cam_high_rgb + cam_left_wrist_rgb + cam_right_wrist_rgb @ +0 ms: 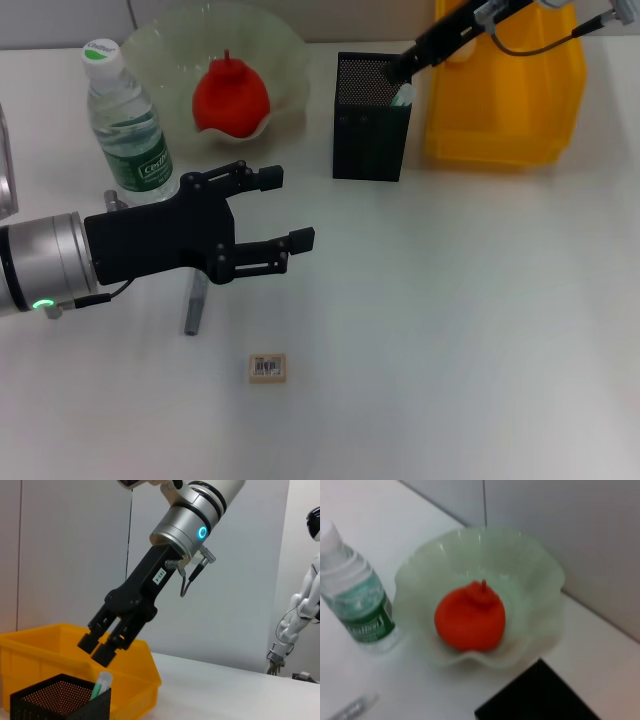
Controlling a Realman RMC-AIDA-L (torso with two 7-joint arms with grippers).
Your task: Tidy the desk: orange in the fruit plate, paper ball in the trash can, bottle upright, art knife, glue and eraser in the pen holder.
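White desk (480,330), perhaps grey walls

A plain pale grey wall (65,555) with a thin vertical seam rises behind the white tabletop. A white humanoid figure (300,610) stands at the room's far side.

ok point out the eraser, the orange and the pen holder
eraser (267,368): head view, on its barcode sticker
orange (230,98): head view, middle of the fruit's front
pen holder (371,140): head view, on its front mesh wall
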